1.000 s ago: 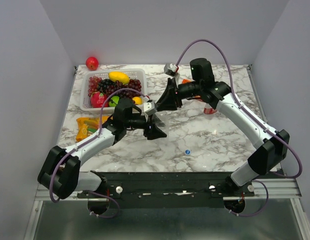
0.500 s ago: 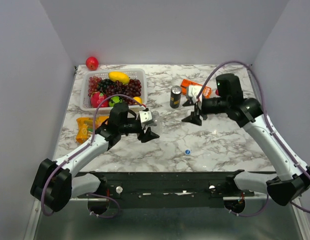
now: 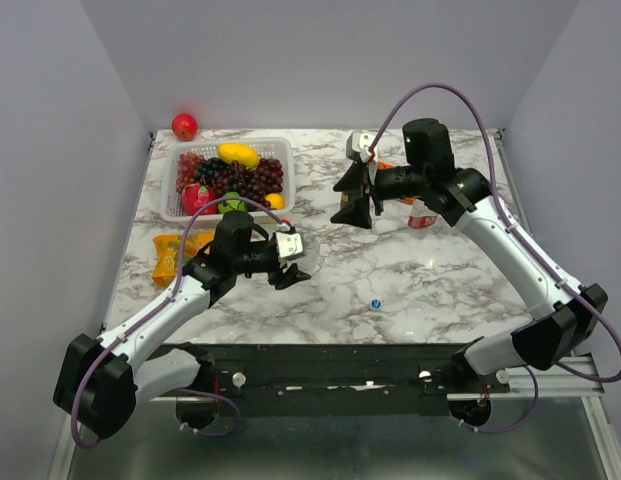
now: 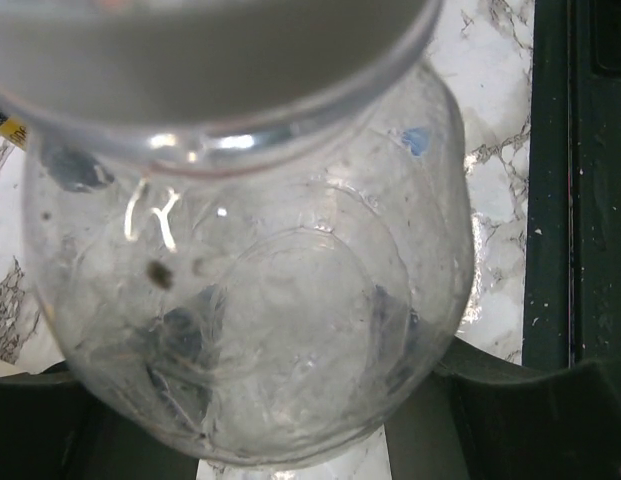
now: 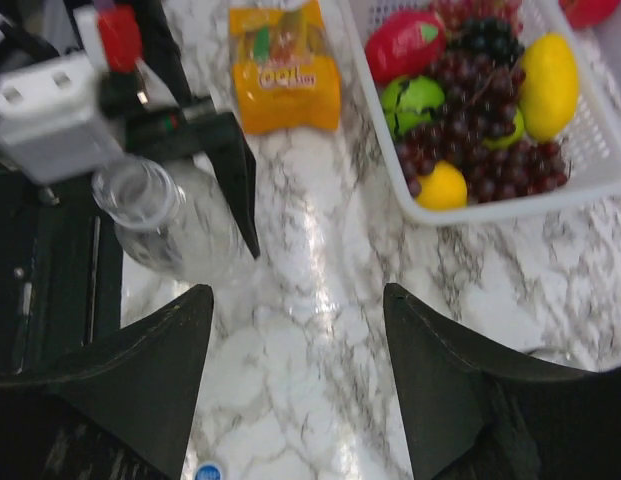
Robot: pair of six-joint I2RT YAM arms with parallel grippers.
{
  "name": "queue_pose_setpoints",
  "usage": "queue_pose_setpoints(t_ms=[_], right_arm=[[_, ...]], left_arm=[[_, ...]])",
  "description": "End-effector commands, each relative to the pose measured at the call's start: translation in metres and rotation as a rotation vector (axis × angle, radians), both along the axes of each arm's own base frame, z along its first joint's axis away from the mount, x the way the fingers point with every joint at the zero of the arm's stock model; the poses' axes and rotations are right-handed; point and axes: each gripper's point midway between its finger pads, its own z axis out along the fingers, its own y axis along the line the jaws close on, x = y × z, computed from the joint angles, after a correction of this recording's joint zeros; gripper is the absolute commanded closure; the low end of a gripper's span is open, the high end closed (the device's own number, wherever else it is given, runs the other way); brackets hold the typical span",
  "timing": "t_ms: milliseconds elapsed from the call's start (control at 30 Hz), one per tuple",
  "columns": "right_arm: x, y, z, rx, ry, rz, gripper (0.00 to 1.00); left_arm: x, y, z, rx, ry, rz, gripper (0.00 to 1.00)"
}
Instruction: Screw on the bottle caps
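Left gripper (image 3: 294, 262): pinching the plain bottle (image 5: 168, 222), with a dark finger on either side of its clear body.
Plain bottle: its mouth is uncapped. In the top view it sits at 9 o'clock of the table's (image 3: 440, 290) middle. From the left wrist it fills nearly the whole view, neck nearest the lens. Its base is held clear of the marble.
Right gripper (image 5: 295, 300): its fingers are spread wide with only bare marble between them. It hangs over the back half of the table, at about 1 o'clock from the plain bottle and well apart from it.
Blue cap (image 3: 375, 303): lies loose on the marble at about 4 o'clock from the plain bottle. It is near the front edge and touches neither gripper.
Labelled bottle (image 3: 421, 216): stands at 3 o'clock of the right gripper. Its red band shows just under the right forearm, which hides its top.
Fruit basket (image 5: 495, 208): a white basket at 11 o'clock of the table, holding grapes, a lemon, a green fruit and a red one.
Snack packet (image 5: 285, 75): an orange packet lying flat at 9 o'clock of the left gripper, just in front of the basket.
Apple (image 3: 184, 126): a red apple at 11 o'clock beyond the basket, off the marble's back corner.
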Motion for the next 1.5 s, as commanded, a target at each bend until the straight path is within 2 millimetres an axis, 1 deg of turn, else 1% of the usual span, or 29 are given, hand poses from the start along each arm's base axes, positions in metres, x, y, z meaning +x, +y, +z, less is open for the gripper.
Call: queue_pose_setpoints(t_ms=[0,33,67,133,267,433,467,600,733,867,967,1033,1067,1100,1167,1200,1233,1267,1300,1333,1433,1467], right_arm=[[-0.024,0.035,0.028,0.120,0.105,0.137,0.21],[-0.030,0.043,0.025,0.119,0.116,0.167,0.21],[-0.034,0.047,0.026,0.121,0.120,0.188,0.21],[-0.040,0.053,0.021,0.110,0.137,0.209,0.20],[-0.038,0.058,0.013,0.098,0.160,0.231,0.20],[-0.042,0.059,0.015,0.086,0.173,0.279,0.19],[-0.042,0.059,0.014,0.087,0.179,0.284,0.18],[-0.044,0.060,0.009,0.082,0.200,0.289,0.18],[-0.047,0.058,0.011,0.084,0.202,0.302,0.18],[-0.046,0.060,0.011,0.094,0.194,0.306,0.19],[-0.041,0.064,0.007,0.093,0.201,0.283,0.20],[-0.036,0.070,0.003,0.098,0.210,0.266,0.25],[-0.031,0.072,0.000,0.092,0.205,0.238,0.29],[-0.027,0.074,-0.001,0.089,0.204,0.219,0.43],[-0.020,0.078,-0.004,0.081,0.184,0.187,0.58],[-0.018,0.078,-0.005,0.078,0.181,0.180,0.71],[-0.017,0.078,-0.004,0.079,0.172,0.174,0.77],[-0.013,0.077,-0.004,0.071,0.156,0.152,0.82],[-0.012,0.076,-0.002,0.073,0.141,0.146,0.86],[-0.011,0.074,0.001,0.074,0.125,0.138,0.87],[-0.004,0.065,0.011,0.093,0.131,0.102,0.89],[-0.001,0.060,0.016,0.106,0.140,0.086,0.89]], left_arm=[[0.000,0.000,-0.003,0.026,-0.004,-0.011,0.97],[0.001,-0.001,-0.002,0.025,-0.003,-0.012,0.97],[0.002,-0.001,0.000,0.022,-0.001,-0.008,0.97],[0.004,-0.002,0.002,0.017,-0.004,-0.003,0.97],[0.007,-0.003,0.007,0.001,0.005,0.018,0.97],[0.012,-0.005,0.017,-0.044,0.032,0.067,0.97],[0.012,-0.006,0.018,-0.049,0.036,0.072,0.97],[0.016,-0.010,0.031,-0.104,0.043,0.095,0.97],[0.019,-0.013,0.034,-0.131,0.083,0.118,0.98],[0.017,-0.016,0.038,-0.150,0.094,0.102,0.98],[0.019,-0.019,0.043,-0.169,0.091,0.095,0.97],[0.019,-0.020,0.044,-0.171,0.084,0.084,0.97],[0.019,-0.021,0.044,-0.171,0.083,0.081,0.96],[0.019,-0.021,0.044,-0.171,0.081,0.080,0.95],[0.019,-0.020,0.042,-0.169,0.087,0.086,0.89],[0.020,-0.020,0.042,-0.173,0.087,0.090,0.83],[0.021,-0.019,0.042,-0.174,0.086,0.106,0.54],[0.023,-0.017,0.039,-0.177,0.106,0.135,0.43],[0.025,-0.017,0.040,-0.183,0.101,0.149,0.37],[0.025,-0.016,0.040,-0.183,0.099,0.158,0.27],[0.026,-0.013,0.035,-0.175,0.099,0.173,0.20],[0.025,-0.013,0.034,-0.174,0.098,0.171,0.19]])
